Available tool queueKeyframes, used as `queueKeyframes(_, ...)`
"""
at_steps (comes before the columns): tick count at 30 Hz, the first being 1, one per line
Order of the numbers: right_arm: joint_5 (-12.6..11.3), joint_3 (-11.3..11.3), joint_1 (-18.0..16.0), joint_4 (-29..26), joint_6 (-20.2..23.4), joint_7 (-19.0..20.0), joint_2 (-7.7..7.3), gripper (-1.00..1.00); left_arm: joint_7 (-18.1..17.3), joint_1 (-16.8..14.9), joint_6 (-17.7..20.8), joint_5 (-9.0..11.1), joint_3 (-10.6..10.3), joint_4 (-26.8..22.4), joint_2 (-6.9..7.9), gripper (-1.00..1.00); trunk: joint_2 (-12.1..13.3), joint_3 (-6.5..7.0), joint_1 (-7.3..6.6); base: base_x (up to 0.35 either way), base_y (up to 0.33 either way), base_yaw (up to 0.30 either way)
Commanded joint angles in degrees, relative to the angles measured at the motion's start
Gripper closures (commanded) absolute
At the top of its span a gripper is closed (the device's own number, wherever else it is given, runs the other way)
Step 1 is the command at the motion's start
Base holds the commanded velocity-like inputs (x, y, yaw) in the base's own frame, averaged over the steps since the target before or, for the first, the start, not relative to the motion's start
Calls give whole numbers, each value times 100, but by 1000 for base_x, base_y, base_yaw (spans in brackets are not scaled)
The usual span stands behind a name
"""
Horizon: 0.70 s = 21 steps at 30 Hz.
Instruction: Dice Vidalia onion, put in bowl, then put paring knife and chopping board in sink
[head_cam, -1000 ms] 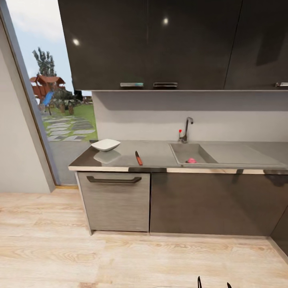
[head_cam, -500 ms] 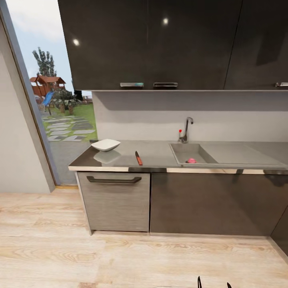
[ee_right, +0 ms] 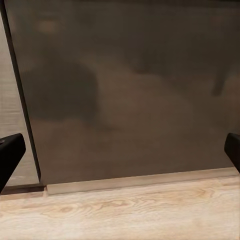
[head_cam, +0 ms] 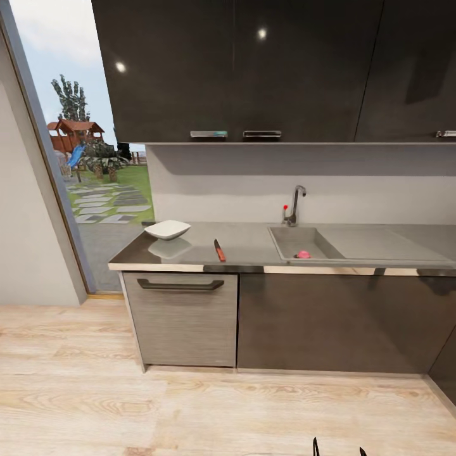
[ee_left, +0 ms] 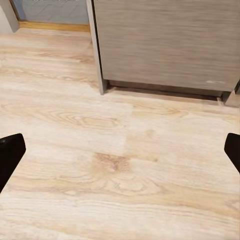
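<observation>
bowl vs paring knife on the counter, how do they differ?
The bowl is white, square and shallow with upturned corners; the paring knife is slim, with a dark blade and red-orange handle. The bowl sits toward the countertop's window end, farther from the sink; the knife lies nearer it. Both rest untouched on the countertop.

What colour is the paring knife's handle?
Red-orange; the paring knife lies on the countertop, best seen in the head view.
</observation>
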Motion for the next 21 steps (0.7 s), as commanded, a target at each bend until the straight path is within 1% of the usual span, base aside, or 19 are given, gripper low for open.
queueKeyframes(1, 44, 5, 1, -4, 6, -50, 0, -100, 1, 1, -12, 32, -7, -7, 1, -100, -3, -4, 0, 0, 0, 0)
queueKeyframes(21, 57, 5, 1, -4, 6, -50, 0, -100, 2, 1, -15, 40, -7, 6, 7, -100, -3, -4, 0, 0, 0, 0)
